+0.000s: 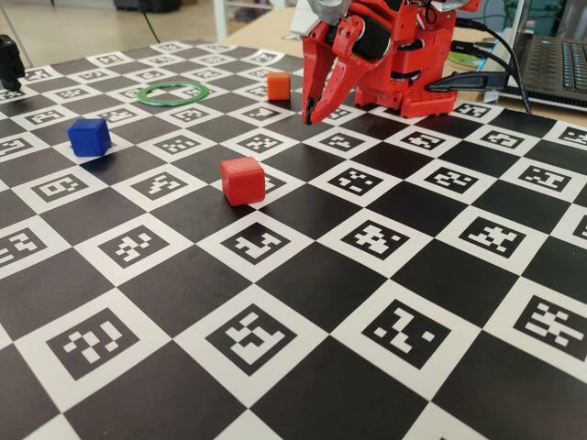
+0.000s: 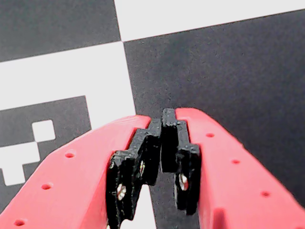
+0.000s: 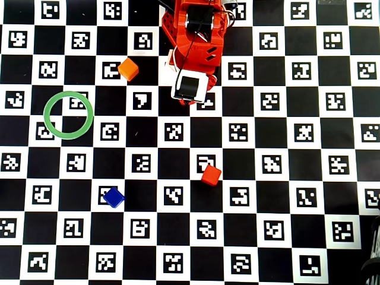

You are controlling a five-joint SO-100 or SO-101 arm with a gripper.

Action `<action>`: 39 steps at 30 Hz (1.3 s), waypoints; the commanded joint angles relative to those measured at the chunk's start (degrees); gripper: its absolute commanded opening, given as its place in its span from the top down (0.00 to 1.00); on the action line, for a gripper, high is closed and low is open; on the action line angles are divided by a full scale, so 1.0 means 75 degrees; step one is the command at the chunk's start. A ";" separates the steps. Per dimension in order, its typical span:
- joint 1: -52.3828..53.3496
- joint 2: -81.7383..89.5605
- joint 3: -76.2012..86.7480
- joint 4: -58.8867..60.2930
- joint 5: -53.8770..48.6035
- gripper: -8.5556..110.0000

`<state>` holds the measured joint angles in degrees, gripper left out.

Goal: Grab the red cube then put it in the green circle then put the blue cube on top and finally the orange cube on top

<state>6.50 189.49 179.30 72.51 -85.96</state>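
Overhead view shows the checkerboard surface (image 3: 285,178) carrying all task items, with no cube yet moved into place, so the first step, grasping the red cube, appears to be the one in hand. Largest item: the red arm (image 3: 193,35), folded at the top edge of the surface, with its gripper (image 1: 310,117) pointing down just above a square close to its base. Wrist view shows the fingers (image 2: 145,157) closed together with nothing between them; only board squares lie beneath. Next in size, the green circle (image 3: 68,115) lies flat at the left side of the surface, its centre empty. Smallest items are the three cubes, each standing apart from the others. The red cube (image 3: 211,175) sits near the middle of the surface, well clear of the gripper and on the side away from the arm base. The blue cube (image 3: 113,197) sits lower left; the orange cube (image 3: 128,69) sits near the arm base, between it and the green circle. The next move calls for parting the fingers, extending the arm out over the red cube, and lowering to straddle it. No item blocks that path. A laptop (image 1: 555,64) and cables (image 1: 495,55) lie behind the arm, off the board.
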 commanded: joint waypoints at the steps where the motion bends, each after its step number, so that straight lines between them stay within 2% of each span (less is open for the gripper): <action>1: -0.0047 0.0387 0.0305 0.0797 -0.0023 0.98; 23: -0.0070 0.0387 0.0305 0.0797 -0.0070 0.98; 28: -0.0176 0.0152 0.0187 0.0340 0.0457 0.98; 32: -0.0234 -0.1898 -0.1688 0.0012 0.1840 0.98; 39: -0.0633 -0.5156 -0.6387 0.1430 0.3738 0.98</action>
<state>3.08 158.38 148.36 80.33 -63.72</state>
